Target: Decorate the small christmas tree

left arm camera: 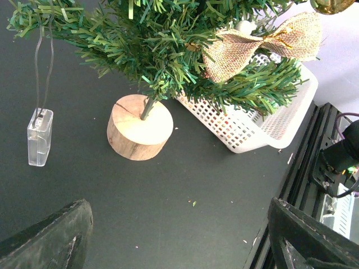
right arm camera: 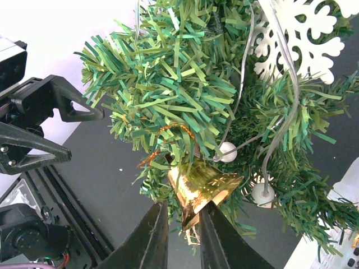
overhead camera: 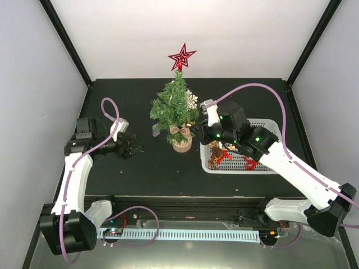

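Right hand (right arm camera: 182,216) grasps gold bell (right arm camera: 202,185) hung on small christmas tree (right arm camera: 168,95), left hand (overhead camera: 132,149) released; snagging on withdrawal could topple tree.

Your booth: white walls (overhead camera: 224,33) enclosing a black tabletop (overhead camera: 140,174).
You see black corner posts (overhead camera: 64,40) rising behind the tabletop, a slotted rail (overhead camera: 190,233) along its near edge.

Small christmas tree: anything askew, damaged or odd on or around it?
Nothing damaged. One oddity: a clear plastic case dangles on thin wires off the small christmas tree, beside its wooden base. The gold bell sits tilted, pinched by the right gripper.
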Controlling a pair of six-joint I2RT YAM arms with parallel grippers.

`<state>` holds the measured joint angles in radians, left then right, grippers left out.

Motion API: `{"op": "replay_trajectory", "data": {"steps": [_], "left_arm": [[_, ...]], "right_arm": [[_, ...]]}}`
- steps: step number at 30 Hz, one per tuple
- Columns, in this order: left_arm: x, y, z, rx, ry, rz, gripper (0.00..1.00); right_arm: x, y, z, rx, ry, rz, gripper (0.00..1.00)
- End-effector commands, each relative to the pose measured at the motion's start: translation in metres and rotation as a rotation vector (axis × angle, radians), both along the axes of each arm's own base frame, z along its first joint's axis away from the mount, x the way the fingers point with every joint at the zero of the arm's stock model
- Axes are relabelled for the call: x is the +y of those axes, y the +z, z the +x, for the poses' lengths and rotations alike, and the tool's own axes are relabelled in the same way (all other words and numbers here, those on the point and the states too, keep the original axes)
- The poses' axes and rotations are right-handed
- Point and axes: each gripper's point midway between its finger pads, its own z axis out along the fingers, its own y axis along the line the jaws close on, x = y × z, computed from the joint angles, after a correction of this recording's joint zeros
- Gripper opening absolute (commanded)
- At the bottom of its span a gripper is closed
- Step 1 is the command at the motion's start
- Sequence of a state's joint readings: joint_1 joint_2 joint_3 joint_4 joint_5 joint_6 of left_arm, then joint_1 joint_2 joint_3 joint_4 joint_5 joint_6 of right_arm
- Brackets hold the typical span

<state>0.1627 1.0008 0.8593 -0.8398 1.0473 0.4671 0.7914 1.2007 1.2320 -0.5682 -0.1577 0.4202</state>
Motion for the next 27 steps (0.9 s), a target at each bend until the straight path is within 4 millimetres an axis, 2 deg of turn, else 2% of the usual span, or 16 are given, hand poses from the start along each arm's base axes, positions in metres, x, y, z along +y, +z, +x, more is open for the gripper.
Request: {"op": "replay_trajectory", "data": {"steps": [1, 10, 13, 20, 23, 27], "left_arm": [[0.000, 0.006, -0.001, -0.031, -0.003, -0.004, 0.85], [0.000, 0.007, -0.001, -0.034, -0.003, -0.004, 0.85], [0.000, 0.007, -0.001, -0.036, -0.003, -0.002, 0.85], [0.000, 0.007, -0.001, -0.038, 0.000, 0.001, 0.85], [0.000, 0.006, -0.001, -0.035, 0.001, 0.001, 0.85], [0.000, 0.006, -0.001, -0.034, 0.002, 0.001, 0.85]], "right_arm": [[-0.002, 0.014, 0.000, -0.036, -0.009, 0.018, 0.19], [-0.008, 0.018, -0.001, -0.048, -0.030, 0.016, 0.42], [-0.012, 0.019, -0.002, -0.057, -0.039, 0.015, 0.47], [-0.021, 0.020, -0.002, -0.072, -0.071, 0.004, 0.48], [-0.031, 0.018, 0.001, -0.085, -0.124, -0.007, 0.49], [-0.053, 0.006, 0.009, -0.085, -0.236, -0.063, 0.51]]}}
